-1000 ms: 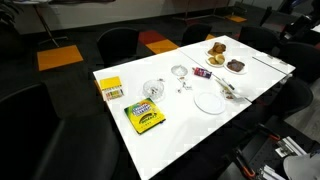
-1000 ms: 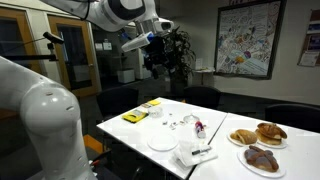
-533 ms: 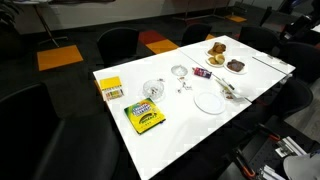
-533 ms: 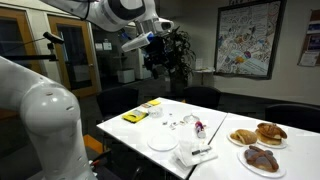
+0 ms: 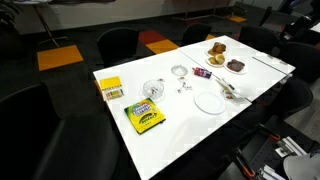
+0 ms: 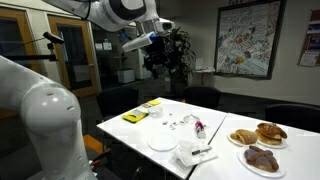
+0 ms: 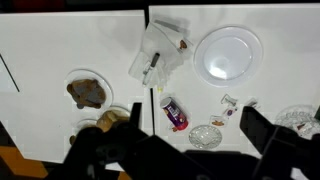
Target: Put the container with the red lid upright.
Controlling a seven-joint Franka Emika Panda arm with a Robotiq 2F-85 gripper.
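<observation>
1. Hovering high above the bench (image 7: 60,40), your tool (image 6: 162,62) hangs released: the wrist view shows the jaws spread wide with nothing between them.
2. The container with the red lid (image 7: 174,113) lies on its side, just beside the clear round lid (image 7: 205,135) and below the crumpled napkin (image 7: 160,55).
3. Step in hand, as judged: approach, with the grasp not yet started.
4. Next move: descend, set the jaws across the slim body, and grip gently, because it may roll.

The small bottle (image 7: 174,114) lies on its side on the white tabletop (image 7: 60,50), set at a slant in the wrist view. Its red cap points to the lower right there, and the slim reddish-purple body runs toward the upper left
</observation>
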